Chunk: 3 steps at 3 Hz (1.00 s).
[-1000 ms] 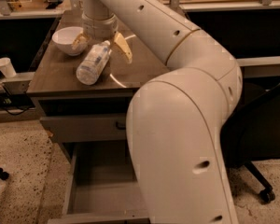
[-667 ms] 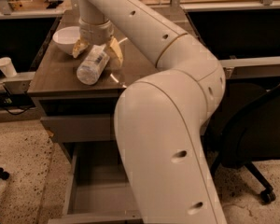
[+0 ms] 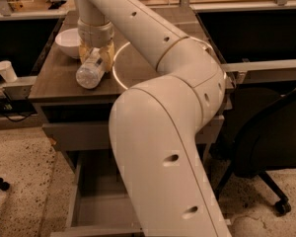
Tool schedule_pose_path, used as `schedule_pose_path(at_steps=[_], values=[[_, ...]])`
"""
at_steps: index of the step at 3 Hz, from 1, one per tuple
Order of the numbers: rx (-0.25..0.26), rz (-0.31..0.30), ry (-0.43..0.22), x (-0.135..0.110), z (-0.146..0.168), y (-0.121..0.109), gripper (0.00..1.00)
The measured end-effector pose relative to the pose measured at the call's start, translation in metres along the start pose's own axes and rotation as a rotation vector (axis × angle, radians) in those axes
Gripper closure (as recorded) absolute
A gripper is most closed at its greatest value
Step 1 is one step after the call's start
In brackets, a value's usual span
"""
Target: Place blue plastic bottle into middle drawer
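Note:
The blue plastic bottle (image 3: 89, 73), clear with a pale label, lies on its side on the dark wooden cabinet top (image 3: 54, 85), its base toward the front edge. My gripper (image 3: 95, 54) has come down over the bottle's far end, with one yellowish finger (image 3: 84, 51) on each side of it and a small gap still showing. The middle drawer (image 3: 96, 209), a grey metal box with a bare floor, is pulled out below the cabinet. My large white arm hides the drawer's right part.
A white bowl (image 3: 69, 41) sits on the cabinet top just behind and left of the bottle. A closed grey drawer front (image 3: 74, 135) is above the pulled-out drawer. A paper cup (image 3: 6, 71) stands at far left. A black office chair (image 3: 266, 147) is at right.
My gripper has moved down and left over the bottle, and its fingers now flank the bottle's far end. The bottle has stayed on the cabinet top.

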<state>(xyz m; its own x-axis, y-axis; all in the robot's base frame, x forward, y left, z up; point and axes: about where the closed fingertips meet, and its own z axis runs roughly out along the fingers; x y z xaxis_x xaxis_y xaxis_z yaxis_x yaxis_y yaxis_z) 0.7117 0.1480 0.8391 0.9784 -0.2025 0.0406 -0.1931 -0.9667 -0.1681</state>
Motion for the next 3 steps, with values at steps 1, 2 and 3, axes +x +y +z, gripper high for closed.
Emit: schedule_pose_path(at_steps=[1,2,3], values=[[-0.007,0.145,0.008,-0.006,-0.021,0.014,0.96],[-0.019,0.315,-0.013,-0.027,-0.04,0.039,1.0],[-0.032,0.516,0.036,-0.064,-0.065,0.068,1.0]])
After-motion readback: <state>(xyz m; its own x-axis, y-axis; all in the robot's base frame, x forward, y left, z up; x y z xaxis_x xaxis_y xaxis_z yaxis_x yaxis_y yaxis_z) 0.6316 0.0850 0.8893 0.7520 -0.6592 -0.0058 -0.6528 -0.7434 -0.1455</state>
